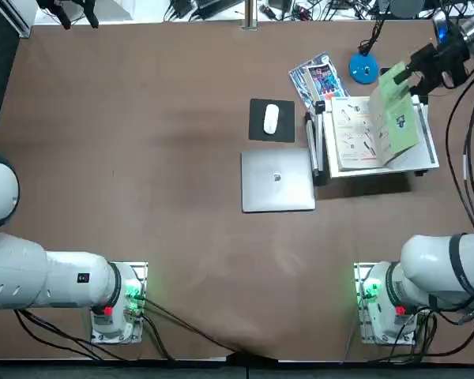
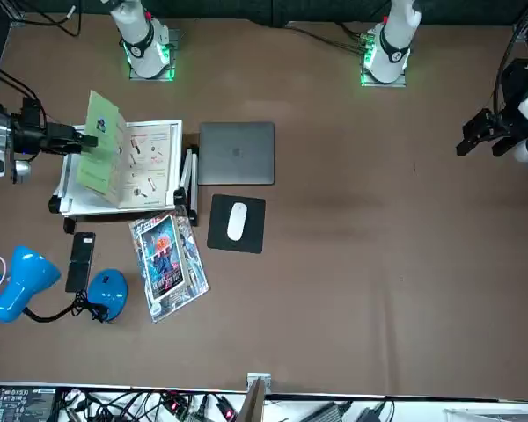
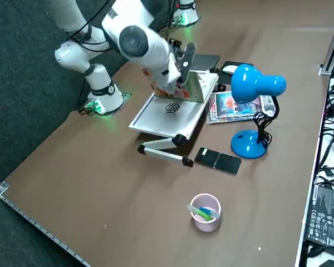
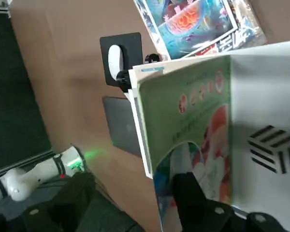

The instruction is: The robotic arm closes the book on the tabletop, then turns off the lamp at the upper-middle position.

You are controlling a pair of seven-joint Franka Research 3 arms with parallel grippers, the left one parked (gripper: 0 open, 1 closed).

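The book [image 1: 362,134] lies open on a white stand at the right of the tabletop [image 1: 142,158]. Its white pages face up, and its green cover [image 1: 398,110] is lifted and tilted over them. The right gripper [image 1: 408,73] is at the cover's far, raised edge. In the right wrist view its fingers stand apart, so it is open. One finger [image 4: 188,193] lies against the cover's printed face [image 4: 193,121]. The lamp has its blue base [image 1: 364,69] just behind the book, and its blue head [image 2: 22,283] hangs on a black stem.
Glossy magazines [image 2: 167,257] lie between the lamp and a mouse [image 2: 237,220] on a black pad. A grey laptop [image 2: 237,152] sits beside the book stand. A black phone [image 2: 82,261] lies by the lamp base. A pink-rimmed cup [image 3: 205,211] stands near the table's right end.
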